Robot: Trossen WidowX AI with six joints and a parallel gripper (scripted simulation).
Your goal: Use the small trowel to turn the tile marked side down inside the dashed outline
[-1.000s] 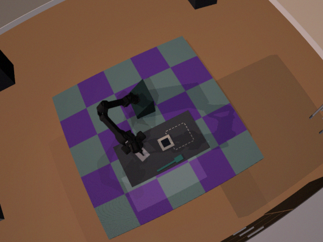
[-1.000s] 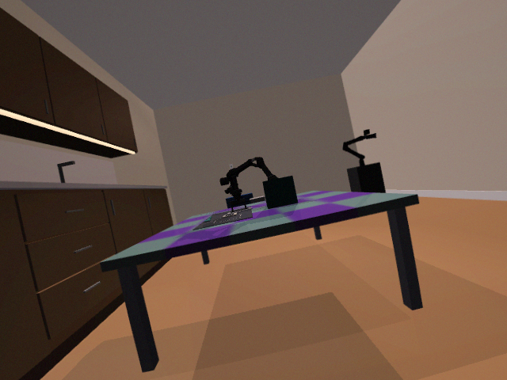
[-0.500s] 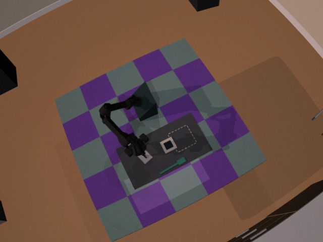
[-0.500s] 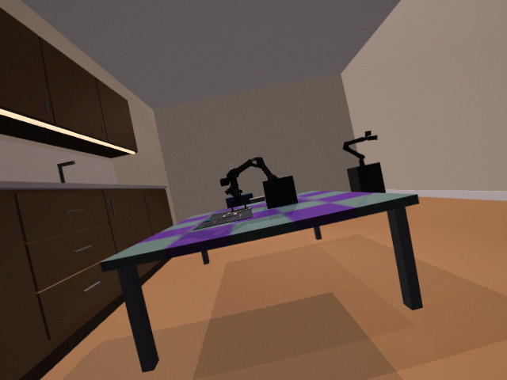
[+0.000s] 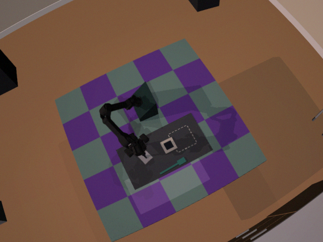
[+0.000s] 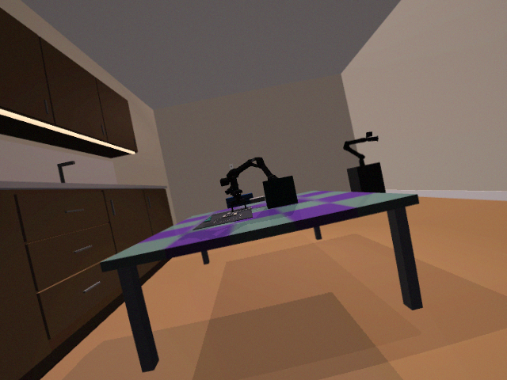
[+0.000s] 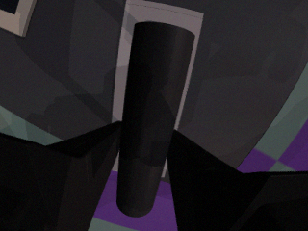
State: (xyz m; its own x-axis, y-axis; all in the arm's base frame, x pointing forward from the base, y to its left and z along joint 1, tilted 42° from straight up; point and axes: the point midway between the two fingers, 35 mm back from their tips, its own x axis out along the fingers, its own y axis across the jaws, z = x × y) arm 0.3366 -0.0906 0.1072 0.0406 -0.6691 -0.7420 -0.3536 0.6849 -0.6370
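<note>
My gripper (image 5: 143, 154) (image 7: 145, 131) is shut on the black handle of a trowel (image 5: 146, 160) (image 7: 159, 72) with a pale flat blade, at the left part of the dark mat (image 5: 146, 178) (image 7: 231, 87). The blade appears to lie on the mat, partly hidden by the handle and gripper. The square tile (image 5: 168, 144) (image 7: 22, 24) has a pale rim and a dark centre mark facing up. It lies flat, overlapping the left side of the dashed outline (image 5: 186, 125). The rest of the outline encloses bare mat.
A teal tool (image 5: 181, 161) with a thin handle and small flat blade lies along the mat's near edge. The arm's black base block (image 5: 146, 104) (image 6: 280, 191) stands behind the mat on the checkered table (image 5: 177, 54) (image 6: 327, 212). Another arm on a black block (image 6: 366, 178) stands beyond.
</note>
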